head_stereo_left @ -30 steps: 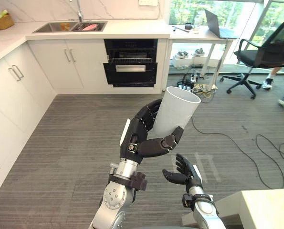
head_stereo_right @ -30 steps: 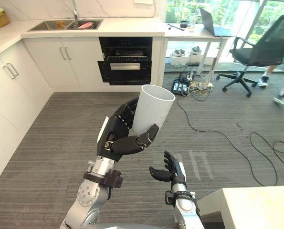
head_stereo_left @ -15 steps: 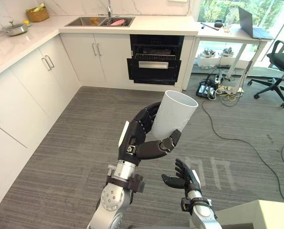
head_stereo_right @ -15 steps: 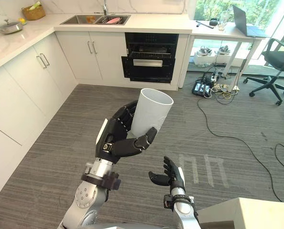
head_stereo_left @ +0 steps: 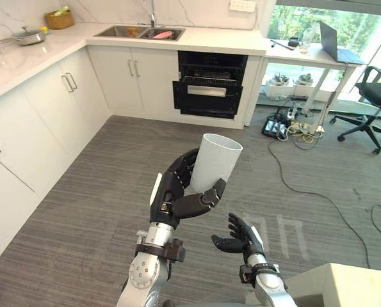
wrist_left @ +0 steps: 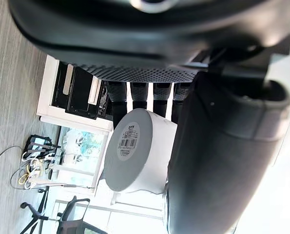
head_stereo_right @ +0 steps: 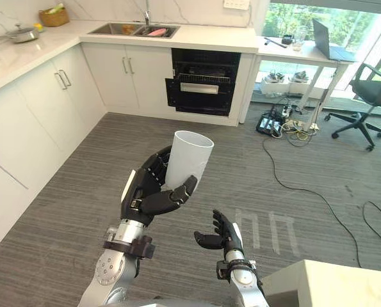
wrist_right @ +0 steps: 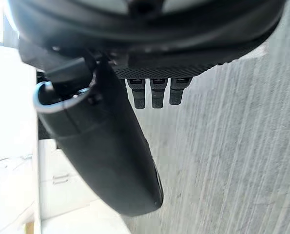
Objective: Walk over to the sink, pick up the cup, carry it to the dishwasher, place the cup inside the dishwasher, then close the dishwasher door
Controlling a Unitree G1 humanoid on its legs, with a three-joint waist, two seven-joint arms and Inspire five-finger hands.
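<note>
**Left eye view**
- Left hand (head_stereo_left: 176, 192): raised over the grey plank floor (head_stereo_left: 81, 211), fingers and thumb wrapped round a white cup (head_stereo_left: 217, 161).
- Cup: nearly upright, leaning slightly, open mouth up, clear of every surface.
- Right hand (head_stereo_left: 237, 233): lower than the left and just beside it, fingers loosely spread, holding nothing.
- Dishwasher (head_stereo_left: 209, 93): black, set under the worktop (head_stereo_left: 222, 41) among white cabinets (head_stereo_left: 132, 80), door ajar, well apart from the cup.
- Sink (head_stereo_left: 139, 32): sunk in the worktop's far run, left of the dishwasher, with something pink inside.
- Pan (head_stereo_left: 27, 36): on the worktop's left run.
- Basket (head_stereo_left: 60, 19): in the worktop's far left corner.
- Desk (head_stereo_left: 305, 54): right of the dishwasher, with a laptop (head_stereo_left: 336, 46) near its right edge.
- Office chair (head_stereo_left: 377, 96): beside the desk.

**Right eye view**
- Same holdings. The left hand's thumb lies across the cup's near wall and its fingers go round the back.
- The right hand is empty below it.

**Left wrist view**
- Cup's base (wrist_left: 129, 146): faces the camera and bears a barcode label.
- Fingers (wrist_left: 139, 92) lie along one side of the cup and the thumb (wrist_left: 218, 161) presses the other.
- The dishwasher shows beyond the cup.

**Right wrist view**
- Right hand's thumb (wrist_right: 101, 156) and fingers (wrist_right: 157, 92): extended over the floor with nothing between them.
</note>
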